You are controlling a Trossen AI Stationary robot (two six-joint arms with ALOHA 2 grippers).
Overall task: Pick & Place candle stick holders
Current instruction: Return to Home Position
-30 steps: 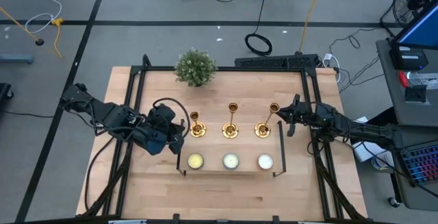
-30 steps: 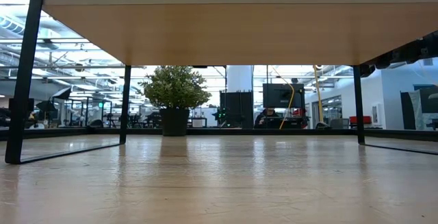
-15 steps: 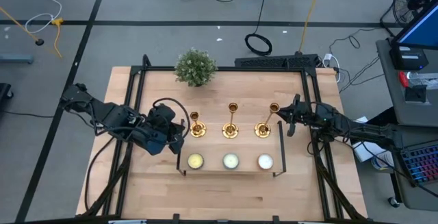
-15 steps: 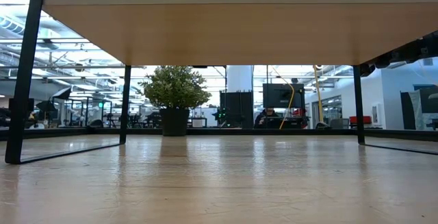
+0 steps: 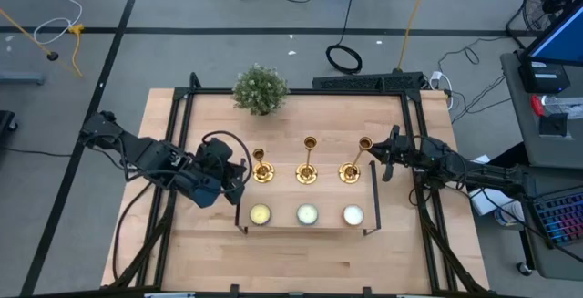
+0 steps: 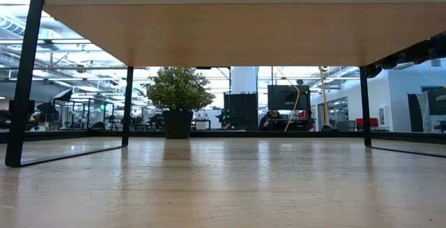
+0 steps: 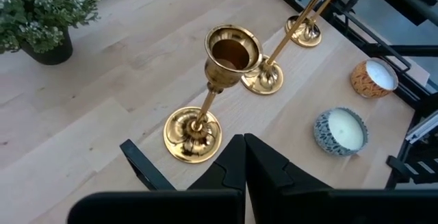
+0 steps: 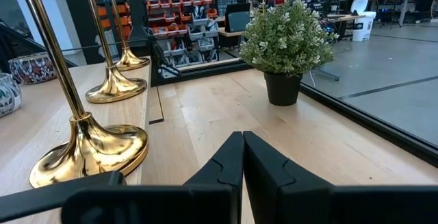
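Three candle stick holders [image 5: 308, 172] stood on the shelf [image 5: 282, 196]; left hand [image 5: 240, 178] at nine o'clock, right hand [image 5: 382, 158] at three, both clenched empty.

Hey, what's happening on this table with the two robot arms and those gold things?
Nothing is being held right now. Three gold candle stick holders stand in a row on a low wooden shelf, with three candles lined up in front. The left gripper sits by the row's left end and the right gripper by its right end, both with fingers shut and empty. A potted plant stands behind the shelf.
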